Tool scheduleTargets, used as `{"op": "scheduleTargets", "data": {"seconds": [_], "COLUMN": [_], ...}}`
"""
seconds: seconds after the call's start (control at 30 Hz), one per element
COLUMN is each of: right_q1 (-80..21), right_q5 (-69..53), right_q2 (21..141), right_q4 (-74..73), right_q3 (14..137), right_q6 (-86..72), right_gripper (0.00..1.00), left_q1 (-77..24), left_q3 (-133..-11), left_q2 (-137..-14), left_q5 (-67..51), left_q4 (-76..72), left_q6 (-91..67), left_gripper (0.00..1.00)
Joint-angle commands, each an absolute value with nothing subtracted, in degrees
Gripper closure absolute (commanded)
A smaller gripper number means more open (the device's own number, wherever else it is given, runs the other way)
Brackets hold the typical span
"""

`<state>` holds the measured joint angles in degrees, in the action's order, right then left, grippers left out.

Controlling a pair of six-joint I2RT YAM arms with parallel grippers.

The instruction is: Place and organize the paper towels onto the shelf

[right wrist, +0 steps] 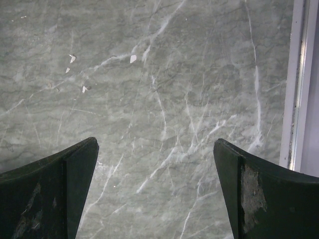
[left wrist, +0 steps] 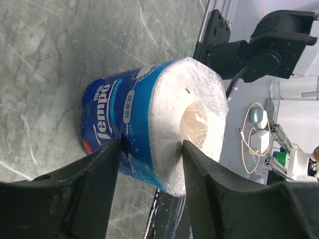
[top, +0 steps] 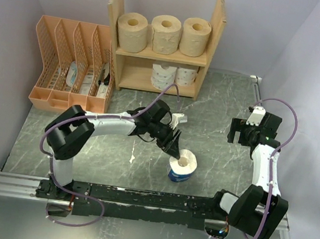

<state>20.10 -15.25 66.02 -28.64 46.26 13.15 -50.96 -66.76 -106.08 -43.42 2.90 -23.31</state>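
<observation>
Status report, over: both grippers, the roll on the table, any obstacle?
Left gripper astride wall of blue-wrapped roll, grip unclear. Right gripper open, empty. Roll upright on table, not shelved. No object between it and shelf.

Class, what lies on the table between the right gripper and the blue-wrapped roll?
Nothing: the top external view shows only bare marbled table between the right gripper and the blue-wrapped roll.

Bright, even light, soft shadows; near fingers perhaps slightly blurred.
</observation>
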Motion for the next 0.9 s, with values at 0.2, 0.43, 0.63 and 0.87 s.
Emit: {"op": "scheduleTargets", "data": {"seconds": [0.2, 0.43, 0.63, 0.87], "right_q1": [20.74, 20.73, 20.74, 20.74], "right_q5": [-15.00, -14.84, -14.64, -13.75], "right_q2": [65.32, 65.31, 65.87, 66.57], "right_q4": [-29.26, -29.24, -29.25, -29.09], "right_q3": [47.04, 47.00, 47.02, 47.11], "right_q6": [14.15, 14.24, 14.31, 14.15], "right_gripper": [0.00, 0.00, 0.00, 0.00], "left_q1": [-52.89, -53.26, -53.31, -49.93], "left_q3": [-65.98, -64.64, -67.83, -73.00], "left_q2": [-106.41, -103.73, -96.37, -92.64], "left_q5": [-43.62, -42.80, -27.87, -11.71], "left_q4": [1.10, 1.30, 13.21, 23.25], "left_q6": [-22.35, -22.67, -24.50, -34.51], "left_gripper": [0.75, 0.93, 0.93, 0.93]}}
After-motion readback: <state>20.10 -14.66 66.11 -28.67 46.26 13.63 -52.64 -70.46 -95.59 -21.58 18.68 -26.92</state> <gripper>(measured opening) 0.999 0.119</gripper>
